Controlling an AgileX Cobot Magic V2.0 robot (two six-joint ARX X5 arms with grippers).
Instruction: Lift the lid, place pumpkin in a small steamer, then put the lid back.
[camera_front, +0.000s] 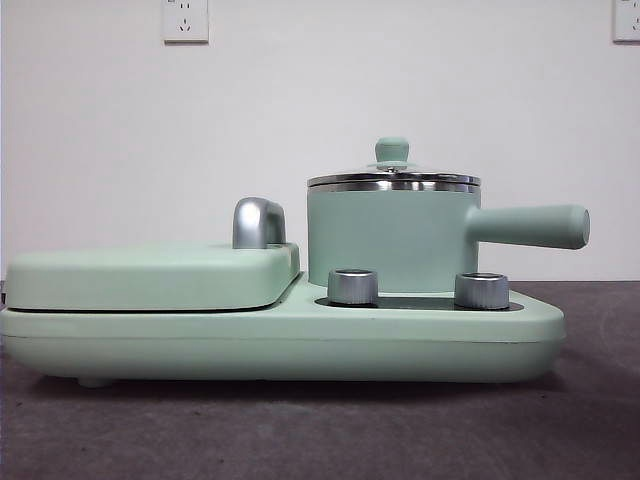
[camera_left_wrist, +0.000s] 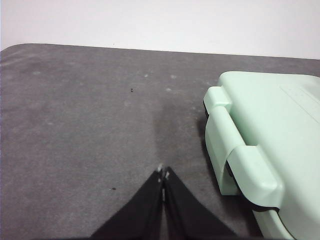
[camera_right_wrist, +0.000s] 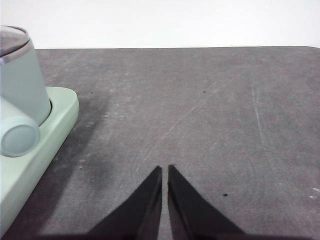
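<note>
1. On my left wrist feed, the left gripper (camera_left_wrist: 163, 174) has its jaws pressed together, tips meeting, holding nothing, above bare gray table (camera_left_wrist: 90, 130) just beside the end of the mint-green appliance.
2. On my right wrist feed, the right gripper (camera_right_wrist: 165, 170) has its jaws nearly together with only a thin slit between them, also holding nothing, over the table off the pot's handle end.
3. I can read no brand, label or writing on any of the things in my three feeds.
4. The lid (camera_front: 393, 176) sits level on the small steamer (camera_front: 390, 240): a shiny metal rim around a clear-looking dome, with a mint-green knob on top.
5. The small steamer is a mint-green cylinder with a chrome band at the rim and a straight mint-green handle (camera_front: 530, 226) sticking out to the side; its round end faces my right wrist camera.
6. It stands on the wide mint-green base (camera_front: 300, 345), behind two ribbed silver knobs (camera_front: 353, 286).
7. Beside it on the same base lies the flat griddle cover (camera_front: 150, 275) with a curved chrome handle (camera_front: 257, 222).
8. I see no pumpkin in any feed.
9. Two white wall sockets (camera_front: 185, 20) sit high on the wall behind.
</note>
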